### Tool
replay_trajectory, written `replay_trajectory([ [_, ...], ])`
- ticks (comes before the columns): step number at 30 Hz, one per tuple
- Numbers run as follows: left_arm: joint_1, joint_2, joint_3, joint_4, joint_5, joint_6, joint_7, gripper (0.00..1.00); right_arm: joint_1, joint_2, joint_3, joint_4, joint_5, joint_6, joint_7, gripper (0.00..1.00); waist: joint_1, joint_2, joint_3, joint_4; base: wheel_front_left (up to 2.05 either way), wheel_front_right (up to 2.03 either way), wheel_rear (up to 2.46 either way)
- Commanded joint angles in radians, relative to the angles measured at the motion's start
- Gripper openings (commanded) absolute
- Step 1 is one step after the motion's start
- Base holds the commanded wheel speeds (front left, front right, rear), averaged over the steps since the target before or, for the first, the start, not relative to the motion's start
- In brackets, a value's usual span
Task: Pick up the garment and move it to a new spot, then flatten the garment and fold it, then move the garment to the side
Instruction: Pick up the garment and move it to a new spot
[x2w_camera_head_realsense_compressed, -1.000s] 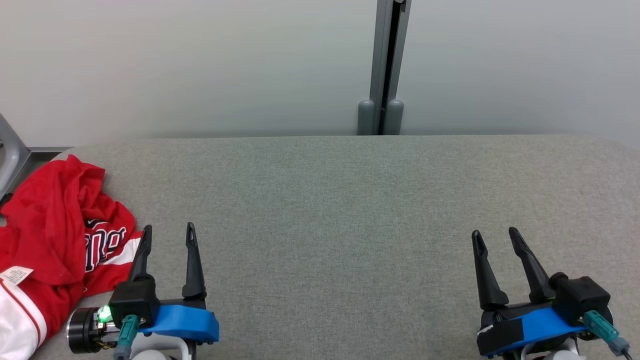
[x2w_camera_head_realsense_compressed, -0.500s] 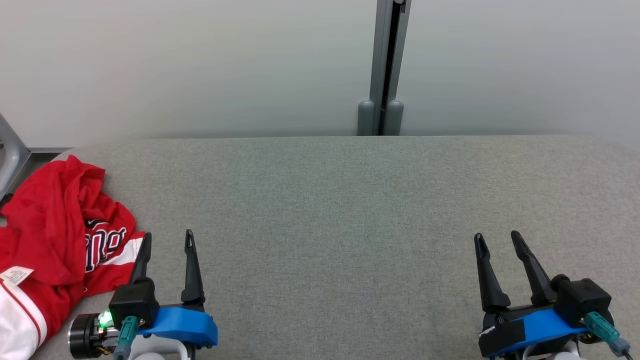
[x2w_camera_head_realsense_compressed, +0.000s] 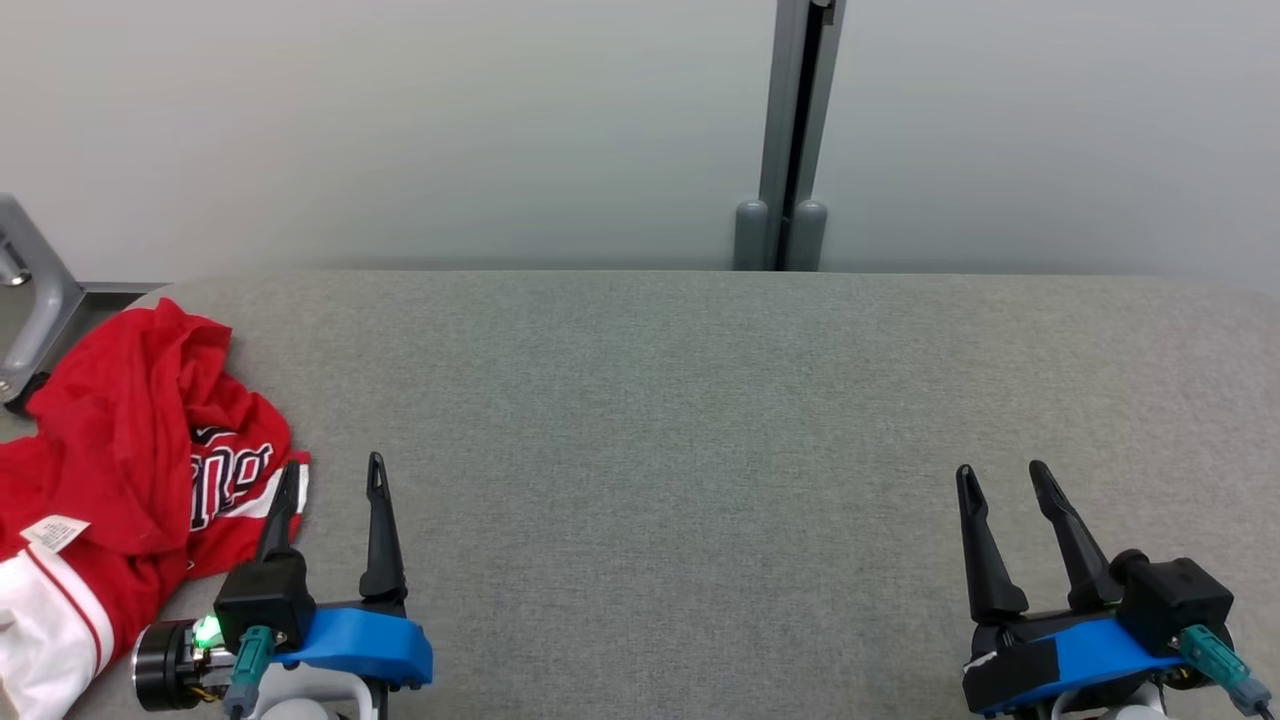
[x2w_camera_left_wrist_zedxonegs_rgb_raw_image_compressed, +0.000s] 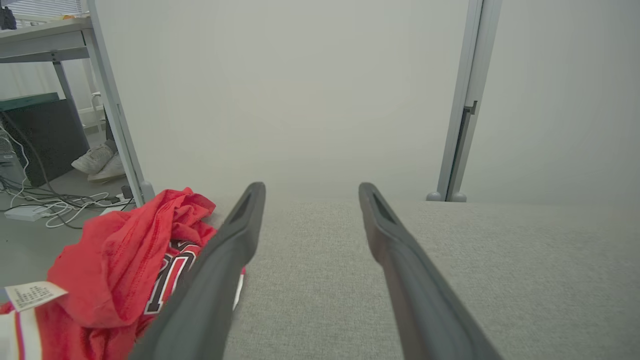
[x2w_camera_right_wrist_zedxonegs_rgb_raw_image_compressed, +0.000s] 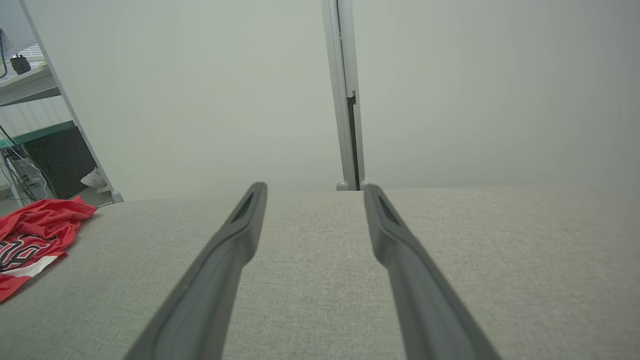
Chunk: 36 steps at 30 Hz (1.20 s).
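Crumpled red garment at the far left end of the grey table — bunched into a loose heap, neither flat nor folded. Dark lettering edged in white across a creased front panel, partly hidden by folds. White band with thin red stripes at the near corner; small white printed label turned outward on top. Highest ridge of cloth toward the back — rumpled, upstanding.
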<state>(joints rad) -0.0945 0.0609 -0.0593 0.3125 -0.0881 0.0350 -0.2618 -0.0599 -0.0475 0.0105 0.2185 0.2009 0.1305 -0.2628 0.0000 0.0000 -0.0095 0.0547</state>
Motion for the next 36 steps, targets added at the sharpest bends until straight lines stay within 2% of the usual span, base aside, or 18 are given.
replay_trajectory([
  [1,-0.014,0.009,0.001,-0.002,0.002,0.0,-0.005,1.0,0.01,-0.005,-0.002,-0.002,0.003,0.0,-0.003,1.0,0.0,0.0,0.003,0.015,0.0,0.0,0.0],
  [12,-0.026,0.025,0.009,0.001,0.002,0.006,-0.005,1.0,0.018,-0.005,0.005,0.0,0.018,0.0,-0.003,1.0,0.0,0.0,0.008,0.104,0.0,0.0,0.0],
  [29,-0.029,0.039,0.023,-0.005,-0.01,0.016,-0.004,1.0,0.009,-0.005,0.002,0.007,0.0,0.0,-0.002,1.0,0.0,0.0,0.021,0.313,0.0,0.0,0.0],
  [36,-0.017,0.053,0.04,-0.012,-0.017,0.026,-0.004,1.0,0.0,-0.005,0.013,0.011,-0.001,0.0,-0.002,1.0,0.0,0.0,0.027,0.373,0.0,0.0,0.0],
])
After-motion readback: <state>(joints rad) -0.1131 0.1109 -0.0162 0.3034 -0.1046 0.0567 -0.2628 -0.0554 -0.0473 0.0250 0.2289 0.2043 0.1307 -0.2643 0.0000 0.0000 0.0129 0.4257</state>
